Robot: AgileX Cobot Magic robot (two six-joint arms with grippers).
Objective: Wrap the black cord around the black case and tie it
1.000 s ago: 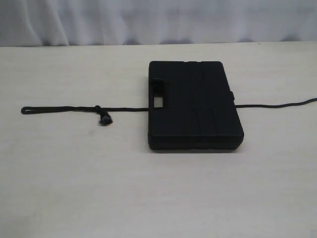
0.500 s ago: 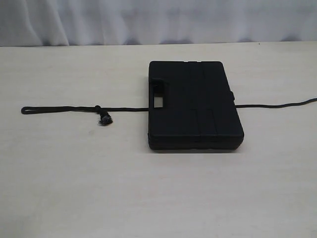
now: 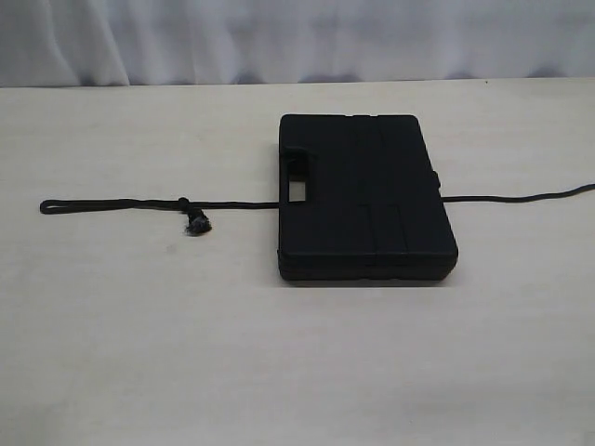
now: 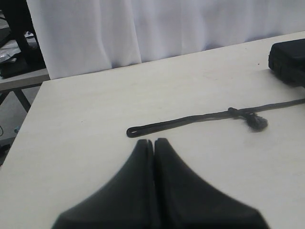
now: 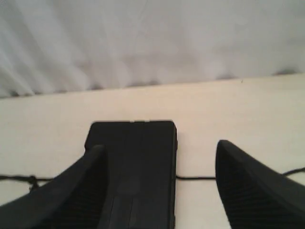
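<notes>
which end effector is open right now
The right end effector: its jaws stand wide apart, the case visible between them; the left end effector is pressed shut.

Pale cream tabletop point(image 3: 139, 353), matte and faintly speckled, across the exterior view from nine through six to three o'clock. At twelve o'clock, white pleated curtain point(image 3: 279, 37) behind the far edge, soft grey shadows along its hem. Even, diffuse light. In the left wrist view, past the tabletop's corner, grey side table point(image 4: 21, 76) with dark clutter, floor point(image 4: 9, 119) beneath.
</notes>
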